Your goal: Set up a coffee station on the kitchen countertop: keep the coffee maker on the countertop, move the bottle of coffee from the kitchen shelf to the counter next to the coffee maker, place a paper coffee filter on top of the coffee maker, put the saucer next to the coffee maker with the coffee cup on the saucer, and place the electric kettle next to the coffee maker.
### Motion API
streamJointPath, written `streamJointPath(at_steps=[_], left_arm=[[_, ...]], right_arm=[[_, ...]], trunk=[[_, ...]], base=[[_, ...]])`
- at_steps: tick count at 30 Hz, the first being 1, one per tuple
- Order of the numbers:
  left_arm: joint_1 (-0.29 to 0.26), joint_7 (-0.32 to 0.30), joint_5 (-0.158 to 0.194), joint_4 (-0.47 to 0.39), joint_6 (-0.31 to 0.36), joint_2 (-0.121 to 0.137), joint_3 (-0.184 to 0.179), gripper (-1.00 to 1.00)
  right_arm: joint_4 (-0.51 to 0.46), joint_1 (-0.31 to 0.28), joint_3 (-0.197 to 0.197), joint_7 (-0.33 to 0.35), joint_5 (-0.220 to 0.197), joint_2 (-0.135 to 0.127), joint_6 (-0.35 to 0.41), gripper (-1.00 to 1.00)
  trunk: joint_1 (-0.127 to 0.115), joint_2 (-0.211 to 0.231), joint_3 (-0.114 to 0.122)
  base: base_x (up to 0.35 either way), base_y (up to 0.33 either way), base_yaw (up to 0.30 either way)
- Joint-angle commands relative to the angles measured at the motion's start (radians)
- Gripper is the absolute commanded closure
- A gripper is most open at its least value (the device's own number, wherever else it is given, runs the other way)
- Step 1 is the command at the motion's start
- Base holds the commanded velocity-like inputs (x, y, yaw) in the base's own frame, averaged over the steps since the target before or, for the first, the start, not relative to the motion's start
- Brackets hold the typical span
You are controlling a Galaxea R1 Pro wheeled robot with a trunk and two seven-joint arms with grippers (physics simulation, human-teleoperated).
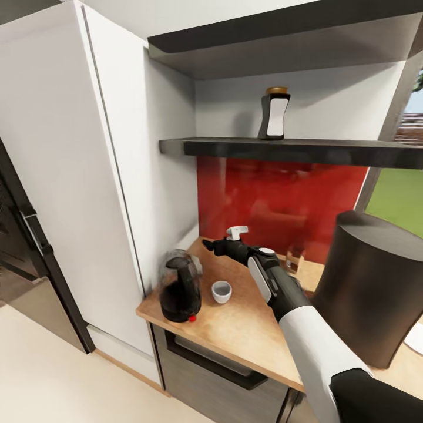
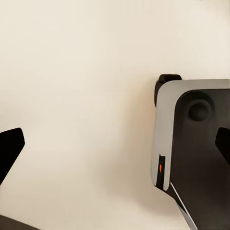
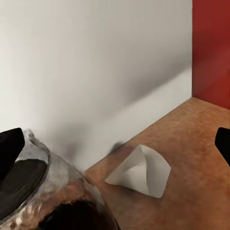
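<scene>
Now | coffee cup [image 1: 221, 291] beside electric kettle [image 1: 179, 288] | right gripper [image 3: 115, 143] jaws released | left gripper [image 2: 115, 148] released

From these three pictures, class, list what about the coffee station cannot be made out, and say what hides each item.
- Filter: it lies on the counter in the right wrist view; in the head view the electric kettle covers most of it.
- Big dark object, head view: cut by the picture's edge, so its identity is unclear.
- Bottle label, head view: too small to read.
- Right tool, head view: too small and dark to judge its opening.
</scene>
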Motion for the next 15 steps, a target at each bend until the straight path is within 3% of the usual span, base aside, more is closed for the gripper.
streamJointPath(at_steps=[1,15], left_arm=[[0.0,-0.005,0.004,0.001,-0.001,0.0,0.003,-1.0],[0.0,-0.004,0.003,0.001,-0.001,-0.002,0.003,-1.0]], right_arm=[[-0.001,-0.001,-0.001,0.0,-0.008,-0.001,0.007,-1.0],[-0.002,-0.001,-0.001,0.0,-0.008,-0.02,0.007,-1.0]], trunk=[[0.001,-0.002,-0.002],[0.001,-0.002,-0.002]], base=[[0.147,0.279,0.0],[0.147,0.279,0.0]])
